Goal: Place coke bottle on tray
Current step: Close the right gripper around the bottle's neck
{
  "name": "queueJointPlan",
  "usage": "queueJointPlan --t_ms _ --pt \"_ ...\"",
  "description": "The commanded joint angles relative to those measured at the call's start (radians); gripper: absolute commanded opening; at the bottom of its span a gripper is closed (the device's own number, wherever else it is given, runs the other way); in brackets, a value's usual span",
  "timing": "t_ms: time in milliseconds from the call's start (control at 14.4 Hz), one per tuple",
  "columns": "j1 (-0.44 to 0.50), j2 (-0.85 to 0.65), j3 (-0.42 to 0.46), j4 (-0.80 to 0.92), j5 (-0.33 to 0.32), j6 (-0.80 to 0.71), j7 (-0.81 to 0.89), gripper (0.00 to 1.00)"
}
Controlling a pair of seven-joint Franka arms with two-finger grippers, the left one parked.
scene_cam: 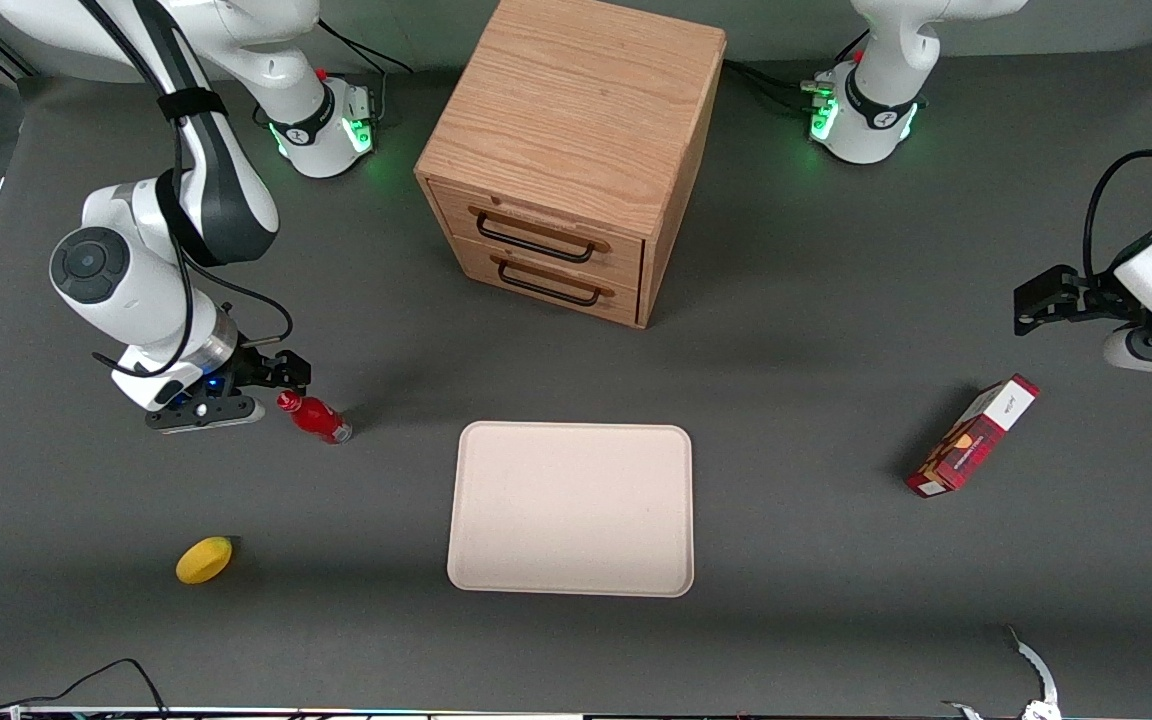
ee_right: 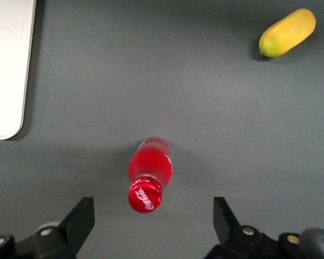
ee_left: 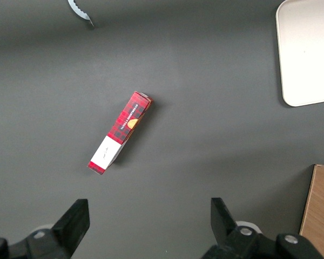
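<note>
My gripper (ee_right: 151, 226) hangs well above the table just beside the coke bottle (scene_cam: 315, 417), fingers (ee_right: 78, 218) spread wide, gripping nothing. Bottle stands on the table (scene_cam: 836, 600), off the tray (scene_cam: 572, 508), toward the working arm's end. Lemon (scene_cam: 204, 559) nearer the front edge.

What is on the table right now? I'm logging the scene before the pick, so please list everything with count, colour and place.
coke bottle: one, red with red cap, standing on the table between the tool and the tray.
tray: one, pale beige, nothing on it, nearer the front camera than the cabinet.
lemon: one, yellow, nearer the front camera than the bottle.
carton: one, red, lying toward the parked arm's end.
drawer cabinet: one, wooden, two drawers shut, black handles.
table: one, dark grey.
tool: one, black, fingers open, hovering beside the bottle, not touching it.
</note>
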Motion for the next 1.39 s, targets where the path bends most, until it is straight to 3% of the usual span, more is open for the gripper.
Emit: queueJointPlan --t_ms 0,417,556,694,1042,1319 --pt "0.004 0.015 0.000 -0.024 -0.024 0.059 0.030 0.96" --pt "0.004 0.042 0.000 -0.026 -0.024 0.104 0.030 0.90" --pt "0.002 0.042 0.000 -0.026 -0.024 0.104 0.031 0.82" --pt "0.002 0.042 0.000 -0.026 -0.024 0.104 0.031 0.64" --pt "0.002 0.042 0.001 -0.026 -0.024 0.104 0.045 0.01" --pt "0.001 0.038 0.001 -0.026 -0.024 0.099 0.045 0.00"
